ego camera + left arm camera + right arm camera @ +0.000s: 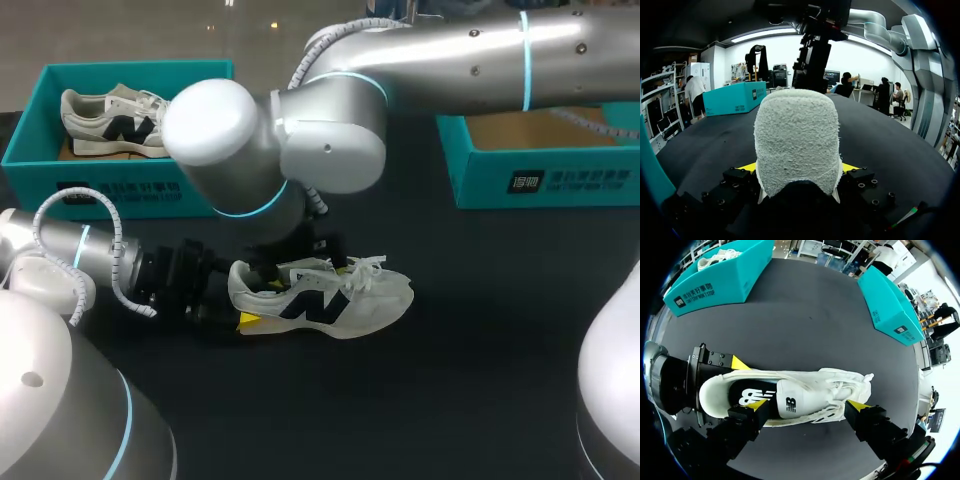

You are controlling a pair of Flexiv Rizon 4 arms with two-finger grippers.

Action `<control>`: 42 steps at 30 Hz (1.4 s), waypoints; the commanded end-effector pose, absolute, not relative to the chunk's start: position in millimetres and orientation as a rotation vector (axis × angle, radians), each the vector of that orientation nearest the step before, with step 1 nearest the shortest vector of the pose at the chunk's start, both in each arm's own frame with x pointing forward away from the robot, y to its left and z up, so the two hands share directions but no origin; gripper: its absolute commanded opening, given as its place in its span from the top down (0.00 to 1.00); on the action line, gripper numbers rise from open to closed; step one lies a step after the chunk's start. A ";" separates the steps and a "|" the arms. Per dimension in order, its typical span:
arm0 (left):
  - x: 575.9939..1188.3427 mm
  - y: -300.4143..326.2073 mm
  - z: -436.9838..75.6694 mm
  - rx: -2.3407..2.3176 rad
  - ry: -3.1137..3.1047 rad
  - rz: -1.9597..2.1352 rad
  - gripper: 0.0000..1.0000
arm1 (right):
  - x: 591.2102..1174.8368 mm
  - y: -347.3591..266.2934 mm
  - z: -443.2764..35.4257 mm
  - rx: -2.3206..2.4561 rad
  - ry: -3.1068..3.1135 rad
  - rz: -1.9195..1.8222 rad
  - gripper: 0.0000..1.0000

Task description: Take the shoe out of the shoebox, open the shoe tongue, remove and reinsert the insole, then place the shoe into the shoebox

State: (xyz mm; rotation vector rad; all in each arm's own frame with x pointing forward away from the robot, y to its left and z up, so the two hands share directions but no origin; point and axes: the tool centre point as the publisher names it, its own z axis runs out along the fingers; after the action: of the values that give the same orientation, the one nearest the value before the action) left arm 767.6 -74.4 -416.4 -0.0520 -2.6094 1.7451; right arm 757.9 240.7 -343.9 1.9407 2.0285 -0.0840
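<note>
A white sneaker with a black logo (pixel 330 298) lies on its sole in the middle of the dark table, toe to the right. My left gripper (pixel 240 305) comes in low from the left. Its yellow-tipped fingers press both sides of the heel (pixel 797 140), so it is shut on the shoe. My right gripper (pixel 807 405) hangs open over the shoe's mouth, its fingers spread along the shoe on either side of the white tongue (pixel 790 402). The dark insole (pixel 747 395) shows inside the heel. In the head view the right arm's wrist hides only the top of that gripper.
A teal shoebox (pixel 45 165) at the back left holds a second sneaker (pixel 110 120). Another teal box (pixel 540 175) stands at the back right with its cardboard floor showing. My right arm's elbow (pixel 270 140) looms over the table's middle.
</note>
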 end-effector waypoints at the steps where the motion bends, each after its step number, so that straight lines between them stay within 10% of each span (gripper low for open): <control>1: 767.6 -74.4 -415.9 -0.050 -2.614 1.738 1.00 | 762.4 247.7 -354.8 1.875 1.928 -0.259 0.00; 19: 767.6 -74.4 -415.9 -0.050 -2.614 1.738 1.00 | 763.0 203.9 -343.8 1.950 1.814 -0.334 0.04; 26: 767.6 -74.4 -415.9 -0.050 -2.614 1.738 1.00 | 758.1 198.0 -335.0 2.019 1.842 -0.281 0.68; 34: 767.6 -74.4 -415.9 -0.050 -2.614 1.738 1.00 | 757.3 196.4 -325.3 2.174 1.912 -0.063 0.97; 42: 767.6 -74.4 -415.9 -0.050 -2.614 1.738 1.00 | 759.6 192.8 -321.2 2.261 1.936 0.082 1.00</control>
State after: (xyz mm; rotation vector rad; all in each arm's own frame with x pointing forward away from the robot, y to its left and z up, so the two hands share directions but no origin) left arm 767.7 -74.6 -416.2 -0.0521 -2.6092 1.7452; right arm 765.4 202.2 -323.1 2.1218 1.9351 -0.1269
